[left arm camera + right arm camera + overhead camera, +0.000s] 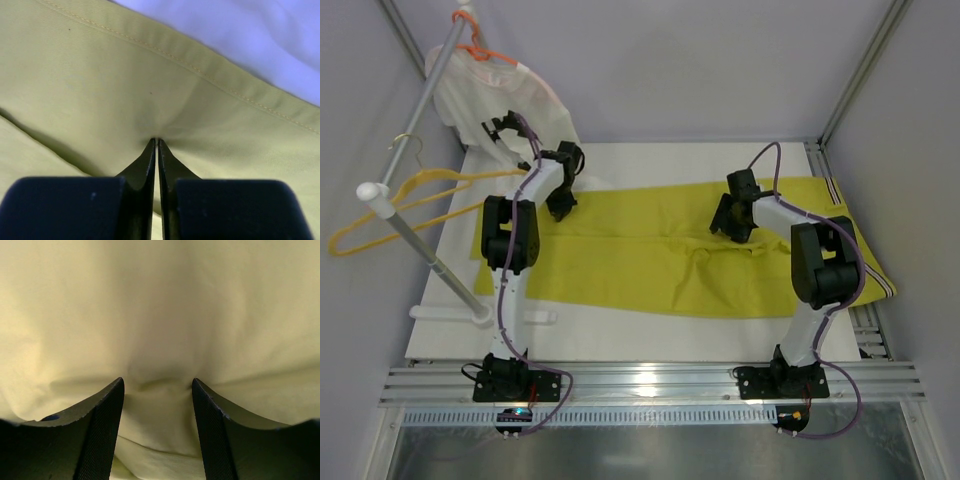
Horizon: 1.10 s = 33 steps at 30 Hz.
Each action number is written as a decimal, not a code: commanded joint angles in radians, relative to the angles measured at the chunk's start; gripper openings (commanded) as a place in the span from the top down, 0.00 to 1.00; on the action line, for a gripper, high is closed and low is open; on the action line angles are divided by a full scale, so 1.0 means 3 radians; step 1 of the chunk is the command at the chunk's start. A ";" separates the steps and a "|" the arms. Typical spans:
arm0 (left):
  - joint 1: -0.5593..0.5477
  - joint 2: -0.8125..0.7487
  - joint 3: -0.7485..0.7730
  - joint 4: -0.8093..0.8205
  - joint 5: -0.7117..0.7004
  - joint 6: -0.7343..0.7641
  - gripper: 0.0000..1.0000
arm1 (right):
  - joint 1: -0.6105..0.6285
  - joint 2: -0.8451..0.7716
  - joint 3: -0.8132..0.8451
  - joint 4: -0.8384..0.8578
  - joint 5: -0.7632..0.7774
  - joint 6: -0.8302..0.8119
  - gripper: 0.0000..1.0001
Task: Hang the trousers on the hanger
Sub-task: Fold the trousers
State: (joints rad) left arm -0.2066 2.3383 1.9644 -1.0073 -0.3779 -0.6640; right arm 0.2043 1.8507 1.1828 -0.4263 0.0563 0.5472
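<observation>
At far left, thin yellow plastic clothes hanger with metal hook [450, 175]: hung on white rail [427, 95], bare, well apart from the cloth. Beyond it, orange hanger carrying white T-shirt [490, 95]; not wanted. Left fingers [147, 165]: closed, pinching a puckered fold near the seamed far edge of the long yellow-green cloth trousers [650, 265], which lie flat lengthwise across the white table [650, 160], striped band at the right end. Right fingers [102, 430]: parted, tips pressed into the cloth astride a small raised ridge, nothing clamped. Step in hand, by judgement: securing both grips before lifting. Next move likely calls for the right fingers to close, then both arms raising the garment together and carrying it leftward to the hanger.
</observation>
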 commanded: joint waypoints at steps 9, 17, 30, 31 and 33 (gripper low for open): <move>-0.0466 -0.0702 -0.0892 0.0361 0.0042 -0.0042 0.77 | 0.0178 0.0391 0.0342 0.0117 -0.0540 0.0323 0.41; -0.1116 -0.0917 -0.0970 0.0443 -0.0285 0.0106 0.59 | 0.0199 0.0483 0.0511 0.0169 -0.0648 0.0385 0.41; -0.1622 -0.1438 -0.1240 0.1061 0.0405 0.0271 0.51 | -0.0634 -0.0651 0.0466 -0.1003 0.0134 0.0477 0.34; -0.1643 -0.1464 -0.1291 0.1112 0.0476 0.0220 0.51 | -0.0903 -0.0758 0.0263 -0.0993 0.0236 0.0502 0.34; -0.1735 -0.1449 -0.1343 0.1118 0.0584 0.0092 0.51 | -0.1105 -0.0947 0.0133 -0.1104 0.0410 0.0624 0.34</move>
State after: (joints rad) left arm -0.6975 1.9446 1.5856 -0.7490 -0.2882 -0.6003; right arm -0.0372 1.6630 1.2884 -0.6533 0.0490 0.6689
